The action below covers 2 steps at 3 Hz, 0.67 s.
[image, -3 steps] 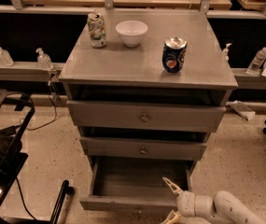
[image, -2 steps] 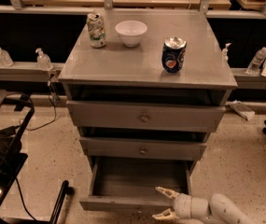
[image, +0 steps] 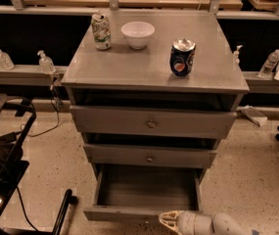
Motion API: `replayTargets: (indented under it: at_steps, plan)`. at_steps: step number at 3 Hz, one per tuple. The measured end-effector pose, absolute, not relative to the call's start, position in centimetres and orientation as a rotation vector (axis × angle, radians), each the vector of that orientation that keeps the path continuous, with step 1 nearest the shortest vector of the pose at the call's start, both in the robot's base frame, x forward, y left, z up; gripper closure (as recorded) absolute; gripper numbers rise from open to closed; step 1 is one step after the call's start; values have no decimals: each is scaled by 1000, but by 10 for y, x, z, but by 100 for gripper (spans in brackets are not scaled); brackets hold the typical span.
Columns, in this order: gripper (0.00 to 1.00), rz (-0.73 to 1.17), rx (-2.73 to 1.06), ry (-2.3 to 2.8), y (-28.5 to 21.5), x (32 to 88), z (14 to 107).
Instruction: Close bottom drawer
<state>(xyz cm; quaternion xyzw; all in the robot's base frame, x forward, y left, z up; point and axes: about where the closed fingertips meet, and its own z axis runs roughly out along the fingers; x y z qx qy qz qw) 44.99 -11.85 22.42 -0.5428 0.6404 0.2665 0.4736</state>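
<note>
Bottom drawer [image: 129, 213] sitting pulled out at the foot of the cabinet [image: 144, 70], gripper [image: 164, 221] hovering low by its front panel's right part, fingers [image: 172, 214] pointing left, slightly spread, gripping nothing, contact unclear

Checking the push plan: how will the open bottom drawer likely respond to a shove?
The bottom drawer looks empty, so probably light and easy-sliding. Its panels look rigid. The gripper sits off-centre at its front edge, so it might skew slightly.
</note>
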Motion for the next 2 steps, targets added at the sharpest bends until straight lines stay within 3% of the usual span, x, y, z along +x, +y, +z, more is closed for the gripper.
replayTargets:
  at_steps: [1,2]
  plan:
    - [100,546,-1287,1651,-136,453,191]
    - [100,466,-1261,1711,-148,459,166]
